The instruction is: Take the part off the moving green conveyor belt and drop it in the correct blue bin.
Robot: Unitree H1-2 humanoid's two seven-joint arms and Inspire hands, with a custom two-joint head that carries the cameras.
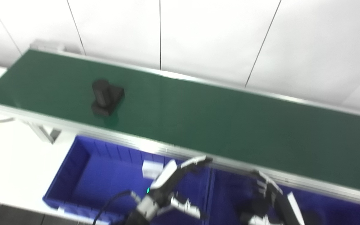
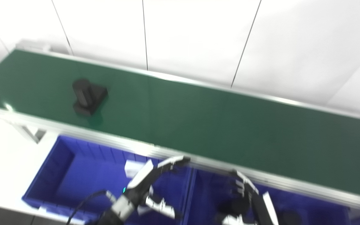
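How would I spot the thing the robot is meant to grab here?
Find the long green conveyor belt running across the picture in front of the white wall. Near its left end sits the black part, a dark chunky block with a rounded piece on top. It is the only object on the belt, well away from both robot hands.

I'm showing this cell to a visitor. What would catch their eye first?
The long green conveyor belt running across the picture, with a single black part riding near its left end. Below its near edge sit blue bins, and both hands, left hand and right hand, hover over them, holding nothing.
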